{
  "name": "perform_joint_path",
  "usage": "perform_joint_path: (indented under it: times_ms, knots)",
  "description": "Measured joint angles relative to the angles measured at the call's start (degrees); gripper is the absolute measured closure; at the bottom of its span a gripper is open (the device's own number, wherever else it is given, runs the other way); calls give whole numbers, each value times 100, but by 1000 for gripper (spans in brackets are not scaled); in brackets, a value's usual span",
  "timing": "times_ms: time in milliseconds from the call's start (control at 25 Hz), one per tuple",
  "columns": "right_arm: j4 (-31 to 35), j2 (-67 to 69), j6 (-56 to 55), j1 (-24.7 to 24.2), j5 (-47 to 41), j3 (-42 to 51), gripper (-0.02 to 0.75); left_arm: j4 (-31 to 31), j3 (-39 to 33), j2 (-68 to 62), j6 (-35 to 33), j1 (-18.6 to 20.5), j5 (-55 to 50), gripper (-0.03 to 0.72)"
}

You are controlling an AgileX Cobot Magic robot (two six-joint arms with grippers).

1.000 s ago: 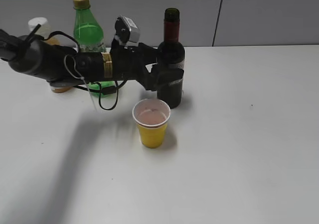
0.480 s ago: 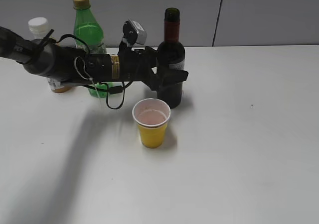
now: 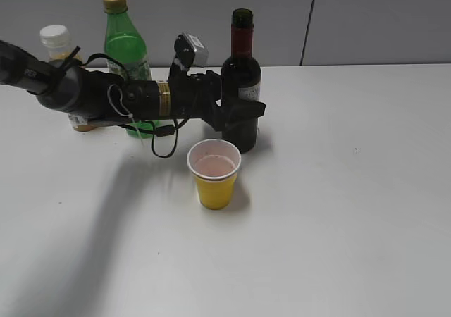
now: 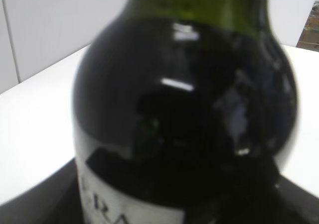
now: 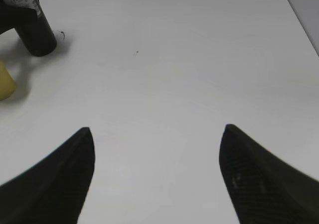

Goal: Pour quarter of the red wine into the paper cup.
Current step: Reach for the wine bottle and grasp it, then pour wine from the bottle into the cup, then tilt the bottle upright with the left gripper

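The red wine bottle [image 3: 242, 70], dark glass with a maroon neck foil and a pale label, stands upright at the back middle of the white table. It fills the left wrist view [image 4: 184, 109]. My left gripper [image 3: 239, 113] reaches in from the left with its jaws on either side of the bottle's body, closed against it. The yellow paper cup [image 3: 214, 172] stands just in front of the bottle, apart from it. My right gripper [image 5: 157, 134] is open and empty over bare table, far from the bottle [image 5: 32, 30] and cup [image 5: 5, 82].
A green plastic soda bottle [image 3: 125, 46] and an orange juice bottle with a white cap [image 3: 55, 36] stand behind my left arm at the back left. A grey wall runs behind the table [image 3: 352, 190].
My left arm has lowered and pushed the gripper further around the wine bottle. The bottle has shifted very slightly left. The cup has not moved.
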State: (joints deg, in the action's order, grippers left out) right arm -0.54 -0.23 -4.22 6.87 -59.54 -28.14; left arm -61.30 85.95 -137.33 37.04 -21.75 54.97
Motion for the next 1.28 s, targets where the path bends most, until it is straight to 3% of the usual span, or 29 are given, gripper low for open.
perform_joint_path:
  times_ms: [1040,1280]
  knots:
    - [0,0,0,0,-6,0,148,-362,-68,1040,210,1,-723,139]
    - [0,0,0,0,-1,0,148,-370,-459,1820,294,1,-1126,139]
